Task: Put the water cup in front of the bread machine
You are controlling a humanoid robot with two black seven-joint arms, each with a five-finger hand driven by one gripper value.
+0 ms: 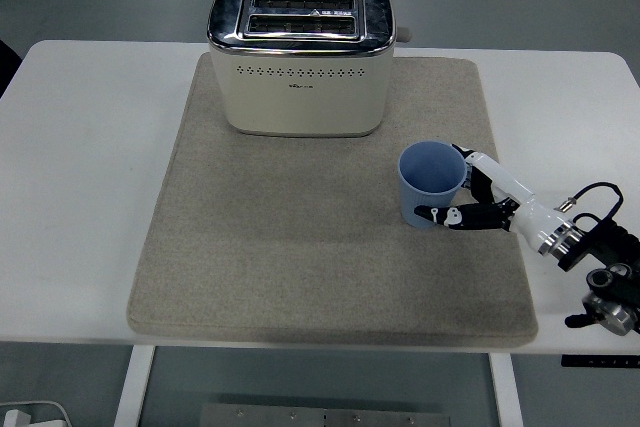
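A light blue water cup (430,183) stands upright on the beige mat (290,247), to the right of and nearer than the cream toaster (300,59) at the mat's far edge. My right hand (462,192) reaches in from the right edge and wraps the cup: the thumb (447,215) lies across its near side and the other fingers curl behind its far right side. The left arm does not show.
The mat covers the middle of the white table (80,187). A lever knob (403,33) sticks out from the toaster's right side. A black cable (600,192) loops at my right wrist near the table's right edge.
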